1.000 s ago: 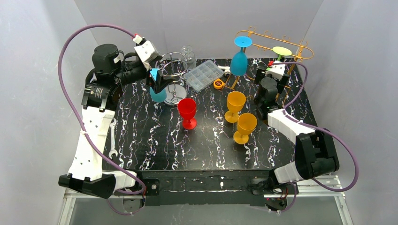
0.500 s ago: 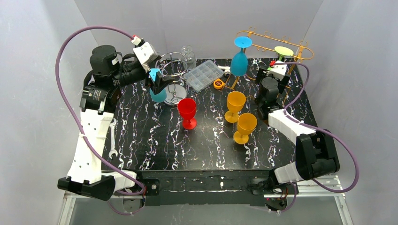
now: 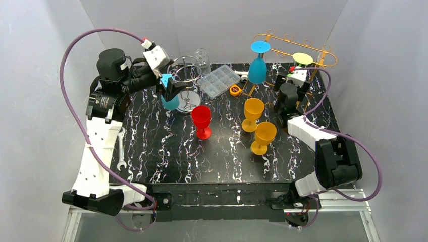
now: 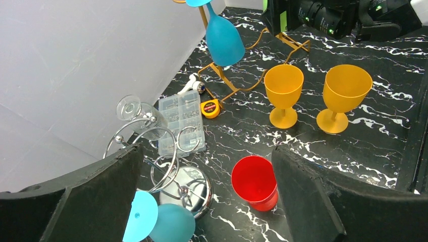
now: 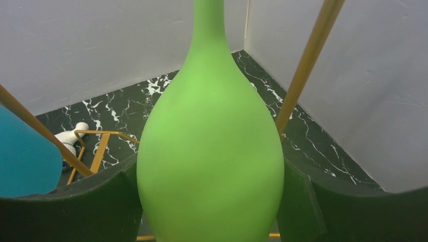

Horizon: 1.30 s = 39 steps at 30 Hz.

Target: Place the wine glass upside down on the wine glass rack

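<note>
A green wine glass (image 5: 212,151) hangs bowl down, its pale base disc (image 3: 303,56) resting on the gold wine glass rack (image 3: 318,50) at the back right. My right gripper (image 5: 209,169) is shut on its bowl, one pad pressed to each side. A blue glass (image 3: 257,68) hangs upside down on the same rack further left. My left gripper (image 4: 207,151) stands wide open with nothing between its fingers, hovering by a chrome wire rack (image 3: 185,75) where a teal glass (image 4: 171,224) hangs bowl down.
A red goblet (image 3: 202,121) and two orange goblets (image 3: 253,113) (image 3: 263,136) stand upright mid-table. A clear organiser box (image 3: 218,80) and a tape measure (image 3: 234,89) lie at the back, and a clear glass (image 3: 202,58) hangs bowl down on the chrome rack. A wrench (image 3: 121,164) lies by the left edge.
The left arm has drawn back slightly to the left and then held still. The right arm has shifted only a little, still holding the green glass at the rack.
</note>
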### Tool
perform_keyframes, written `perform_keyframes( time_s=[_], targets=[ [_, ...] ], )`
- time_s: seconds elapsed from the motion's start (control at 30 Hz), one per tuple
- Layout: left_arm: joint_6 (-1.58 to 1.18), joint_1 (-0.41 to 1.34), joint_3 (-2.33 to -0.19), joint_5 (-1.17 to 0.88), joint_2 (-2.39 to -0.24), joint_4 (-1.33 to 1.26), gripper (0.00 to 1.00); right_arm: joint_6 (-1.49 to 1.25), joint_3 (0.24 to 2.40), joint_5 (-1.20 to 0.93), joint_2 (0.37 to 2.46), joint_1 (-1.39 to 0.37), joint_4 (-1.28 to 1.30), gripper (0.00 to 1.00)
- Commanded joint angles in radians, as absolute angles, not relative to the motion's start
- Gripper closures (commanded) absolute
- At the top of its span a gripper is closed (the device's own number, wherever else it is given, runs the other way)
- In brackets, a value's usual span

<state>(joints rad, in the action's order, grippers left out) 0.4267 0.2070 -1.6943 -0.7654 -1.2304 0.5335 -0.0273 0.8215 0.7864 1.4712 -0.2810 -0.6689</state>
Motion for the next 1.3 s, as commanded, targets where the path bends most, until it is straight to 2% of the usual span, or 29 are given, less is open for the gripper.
perform_keyframes(
  time_s=[0.0, 0.17, 0.2, 0.23, 0.27, 0.5, 0.63, 0.8, 0.9, 1.07, 1.27],
  targets=[
    [0.437, 0.213, -1.685, -0.77, -1.2, 0.549, 0.02, -0.065, 0.832, 0.784, 1.487, -0.276, -0.669, 0.5],
    [0.445, 0.213, -1.679, -0.774, -1.193, 0.548, 0.02, -0.083, 0.836, 0.791, 1.469, -0.276, -0.644, 0.25],
    [0.445, 0.213, -1.681, -0.777, -1.194, 0.549, 0.02, -0.087, 0.838, 0.786, 1.461, -0.276, -0.636, 0.18],
    [0.445, 0.213, -1.681, -0.78, -1.195, 0.548, 0.02, -0.091, 0.842, 0.782, 1.45, -0.277, -0.622, 0.05],
    [0.444, 0.213, -1.682, -0.783, -1.194, 0.548, 0.02, -0.097, 0.849, 0.781, 1.437, -0.278, -0.598, 0.02],
    [0.399, 0.213, -1.696, -0.779, -1.207, 0.548, 0.02, -0.175, 0.896, 0.71, 1.273, -0.291, -0.352, 0.01],
    [0.357, 0.213, -1.701, -0.773, -1.215, 0.539, 0.02, -0.186, 0.915, 0.737, 1.195, -0.364, -0.171, 0.02],
    [0.294, 0.213, -1.725, -0.75, -1.231, 0.544, 0.02, -0.236, 0.884, 0.801, 1.036, -0.542, 0.013, 0.02],
    [0.237, 0.213, -1.721, -0.749, -1.23, 0.544, 0.02, -0.253, 0.887, 0.909, 0.991, -0.773, 0.126, 0.02],
    [0.145, 0.213, -1.712, -0.717, -1.222, 0.553, 0.02, -0.33, 0.972, 1.056, 1.045, -1.106, 0.302, 0.02],
    [0.058, 0.212, -1.647, -0.573, -1.172, 0.594, 0.02, -0.279, 1.2, 0.835, 1.249, -1.172, 0.374, 0.02]
  ],
)
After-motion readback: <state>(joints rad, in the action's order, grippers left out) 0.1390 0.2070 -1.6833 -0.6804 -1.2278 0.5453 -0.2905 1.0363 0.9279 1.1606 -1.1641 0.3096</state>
